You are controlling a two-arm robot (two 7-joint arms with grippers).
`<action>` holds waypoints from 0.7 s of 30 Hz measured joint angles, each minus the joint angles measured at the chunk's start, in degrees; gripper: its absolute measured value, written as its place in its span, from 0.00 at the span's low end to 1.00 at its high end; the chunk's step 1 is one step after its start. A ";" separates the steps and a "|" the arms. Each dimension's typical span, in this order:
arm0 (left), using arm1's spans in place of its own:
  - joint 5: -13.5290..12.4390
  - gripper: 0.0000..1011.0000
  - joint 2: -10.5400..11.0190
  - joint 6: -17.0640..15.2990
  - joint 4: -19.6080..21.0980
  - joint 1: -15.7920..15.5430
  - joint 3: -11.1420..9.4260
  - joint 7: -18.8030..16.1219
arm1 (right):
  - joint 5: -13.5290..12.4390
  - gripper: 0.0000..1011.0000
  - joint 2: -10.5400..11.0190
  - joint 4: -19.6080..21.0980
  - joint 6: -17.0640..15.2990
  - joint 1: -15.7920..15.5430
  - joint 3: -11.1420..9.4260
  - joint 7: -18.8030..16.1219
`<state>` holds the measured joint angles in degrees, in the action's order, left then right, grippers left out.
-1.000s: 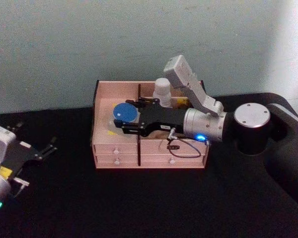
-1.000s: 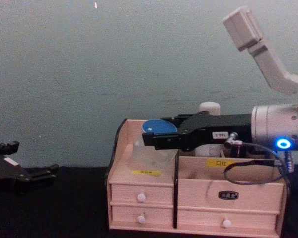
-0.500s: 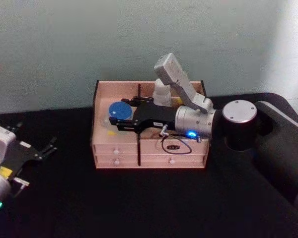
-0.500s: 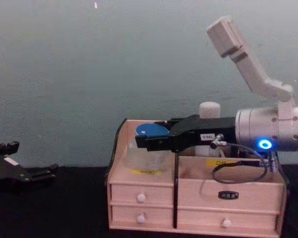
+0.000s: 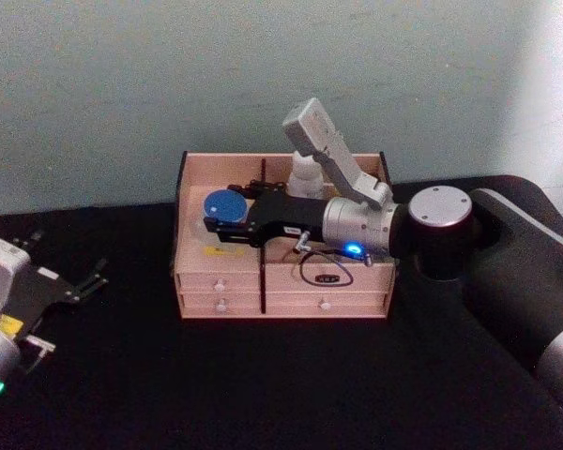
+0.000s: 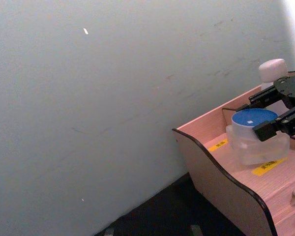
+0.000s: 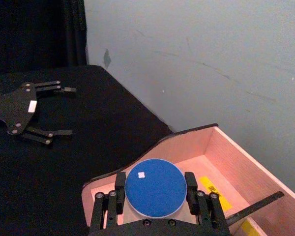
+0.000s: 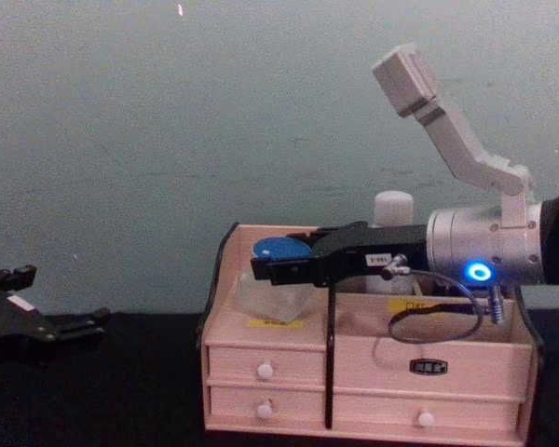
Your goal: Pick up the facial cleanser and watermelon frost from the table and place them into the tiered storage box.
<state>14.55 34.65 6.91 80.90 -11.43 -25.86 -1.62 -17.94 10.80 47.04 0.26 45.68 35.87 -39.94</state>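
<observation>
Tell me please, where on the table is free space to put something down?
Free: the black table in front of the storage box, and between the box and the left gripper. Crowded: the box's left compartment, where the right gripper holds the blue-lidded jar; the white bottle stands behind.

Blue-lidded watermelon frost [image 5: 224, 206], white facial cleanser [image 5: 305, 176] upright inside tiered storage box [image 5: 281, 281].

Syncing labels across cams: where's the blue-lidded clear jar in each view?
Head view: squat clear jar with round blue lid, in the pale pink wooden organiser's left section.
Left wrist view: jar at right, on the organiser shelf.
Right wrist view: jar bottom centre.
Chest view: jar centre, above the drawers.
Shared landmark: right gripper's black jaws flank the jar.
</observation>
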 joint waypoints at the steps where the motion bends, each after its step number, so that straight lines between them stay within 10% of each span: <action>1: 0.00 0.99 0.00 0.00 0.00 0.00 0.00 0.00 | 0.13 0.70 -0.10 -0.19 0.00 0.04 -0.10 0.06; 21: 0.00 0.99 0.00 0.00 0.00 0.00 0.00 0.00 | 0.55 0.70 -0.38 -0.51 -0.06 0.12 -0.48 0.20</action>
<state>14.55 34.64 6.91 80.90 -11.43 -25.86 -1.62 -17.39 10.42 46.53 0.19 45.80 35.39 -39.74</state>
